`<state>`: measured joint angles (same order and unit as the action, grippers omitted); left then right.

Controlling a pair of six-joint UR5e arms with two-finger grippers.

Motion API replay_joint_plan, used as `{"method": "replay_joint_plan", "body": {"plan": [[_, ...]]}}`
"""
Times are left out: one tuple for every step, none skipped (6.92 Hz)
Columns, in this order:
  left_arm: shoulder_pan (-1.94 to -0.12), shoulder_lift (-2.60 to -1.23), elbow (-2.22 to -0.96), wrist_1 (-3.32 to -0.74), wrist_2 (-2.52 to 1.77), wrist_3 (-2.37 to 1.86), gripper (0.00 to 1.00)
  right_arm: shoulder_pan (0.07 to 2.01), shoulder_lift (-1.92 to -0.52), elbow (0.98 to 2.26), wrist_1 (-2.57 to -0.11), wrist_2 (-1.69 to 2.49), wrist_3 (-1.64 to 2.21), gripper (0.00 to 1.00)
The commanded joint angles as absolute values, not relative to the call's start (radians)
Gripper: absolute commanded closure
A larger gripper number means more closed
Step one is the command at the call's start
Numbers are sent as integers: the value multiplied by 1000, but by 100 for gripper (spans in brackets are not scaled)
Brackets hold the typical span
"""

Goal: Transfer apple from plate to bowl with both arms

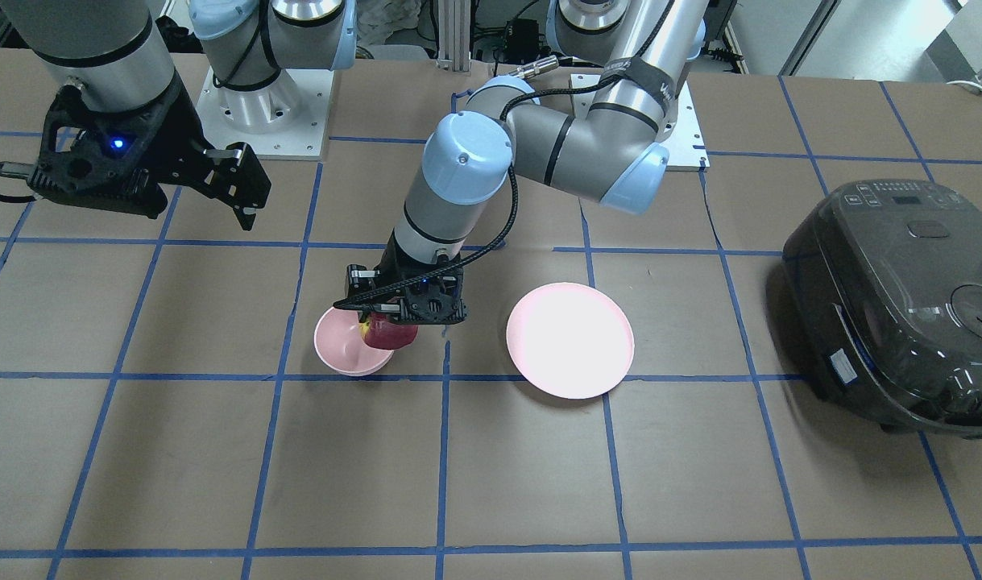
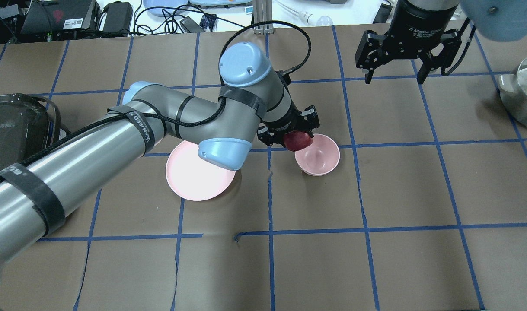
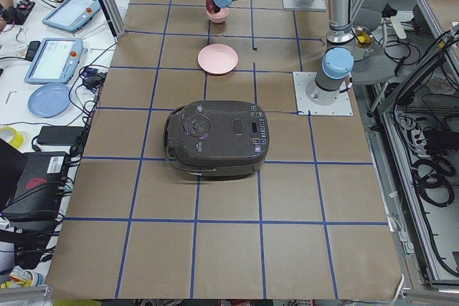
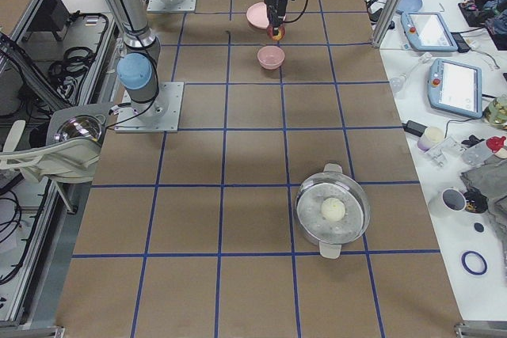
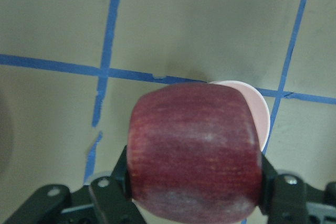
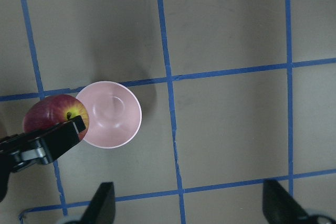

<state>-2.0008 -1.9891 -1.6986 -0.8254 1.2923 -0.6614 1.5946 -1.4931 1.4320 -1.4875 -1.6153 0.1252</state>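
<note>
While the left wrist view shows the apple (image 5: 195, 150) plain red, clenched in the left jaws, the right wrist view adds its yellow patch, at nine o'clock on the bowl (image 6: 113, 114) rim. Right jaws hang released.

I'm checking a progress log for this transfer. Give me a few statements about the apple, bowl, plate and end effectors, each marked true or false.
1. The apple lies on the plate. False: the left end effector holds it over the bowl's edge.
2. The bowl is empty. True.
3. The right end effector is shut on something. False: it is open and holds nothing, off to the side.
4. The plate is empty. True.
</note>
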Motion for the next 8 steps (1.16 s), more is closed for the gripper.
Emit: {"method": "replay_joint_plan", "body": {"plan": [[-2031, -2037, -1698, -789, 1292, -721, 95, 1597, -1506, 1424, -1474, -1617, 124, 0], [-2036, -2052, -1698, -785, 1293, -726, 94, 1598, -1506, 1420, -1480, -1609, 124, 0], [-2036, -2060, -1697, -766, 1292, -727, 90, 1594, -1505, 1420, -1479, -1611, 123, 0], [-2036, -2071, -1697, -746, 1290, -727, 87, 1598, -1506, 1422, -1480, -1609, 121, 0], [-2039, -2071, -1697, -746, 1292, -730, 64, 1594, -1506, 1420, -1477, -1611, 121, 0], [-2039, -2074, -1698, -744, 1292, -733, 49, 1600, -1506, 1422, -1479, -1611, 121, 0], [-2040, -2074, -1697, -739, 1293, -733, 34, 1598, -1503, 1420, -1480, -1612, 121, 0], [-2040, -2074, -1695, -707, 1292, -739, 23, 1598, -1505, 1420, -1479, -1612, 121, 0]]}}
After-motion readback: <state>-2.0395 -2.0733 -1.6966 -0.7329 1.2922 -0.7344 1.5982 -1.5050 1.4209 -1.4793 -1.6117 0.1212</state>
